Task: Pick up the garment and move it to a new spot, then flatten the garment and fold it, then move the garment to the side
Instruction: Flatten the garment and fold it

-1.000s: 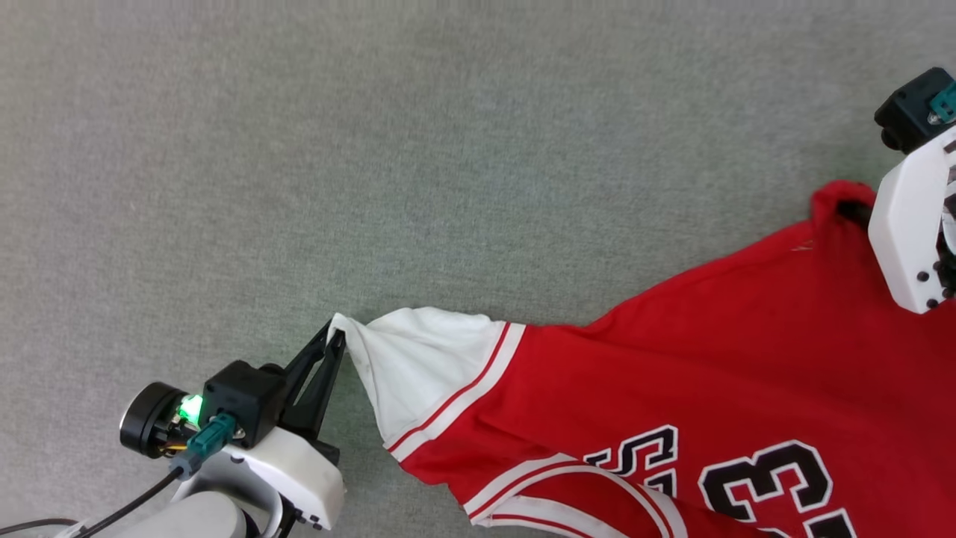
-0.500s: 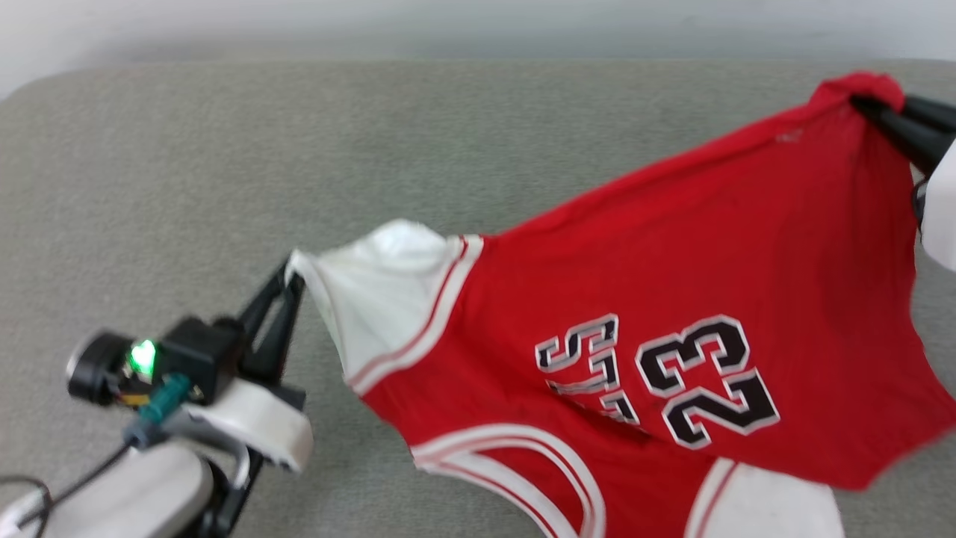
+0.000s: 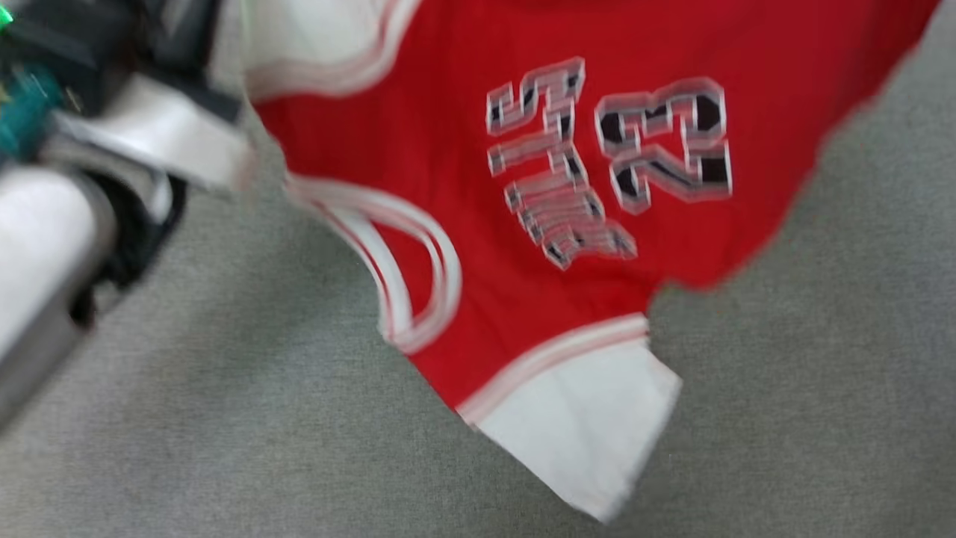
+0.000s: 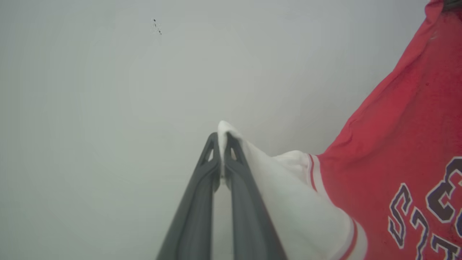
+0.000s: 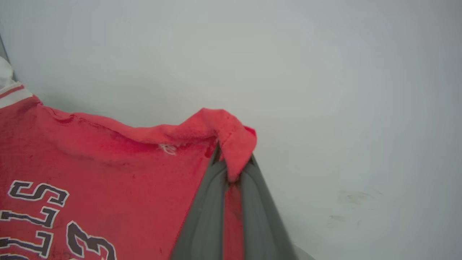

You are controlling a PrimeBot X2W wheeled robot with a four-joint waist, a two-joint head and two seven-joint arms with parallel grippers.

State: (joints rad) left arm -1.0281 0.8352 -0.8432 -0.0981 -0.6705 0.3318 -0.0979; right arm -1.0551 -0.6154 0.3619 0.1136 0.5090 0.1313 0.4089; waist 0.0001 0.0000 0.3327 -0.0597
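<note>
- Plainly, the garment [image 3: 523, 314] is off the desk [image 3: 224, 418] and hangs in the air above its grey covering; the free white sleeve [image 3: 582, 426] dangles lowest, and whether its tip touches the covering cannot be told in the blurred head view.
- The left fingers [image 4: 216, 159] are pressed together on the edge of the other white sleeve [image 4: 288, 202]; a small fold of white cloth stands up between their tips, in front of a pale blank background.
- The right fingers [image 5: 220, 173] are closed on a red corner of the shirt's edge [image 5: 231, 144]; the cloth folds over their tips and a strip of it runs down between them.
- Between the two grips the upper edge runs fairly taut, with a slight sag; the printed number [image 3: 657, 142] and the striped collar [image 3: 418, 254] face the head camera.
- The left arm [image 3: 134, 142] shows as a smeared pale shape at the upper left of the head view.
- The step in hand looks like the first one, picking up and carrying to a new spot; flattening, folding and setting aside are not yet begun.
- The next move probably calls for lowering both grips together over a bare stretch of the desk, letting the hanging sleeve land first; keeping the grips apart should lay the cloth down without bunching; neither pinch should loosen until the cloth rests on the desk.
</note>
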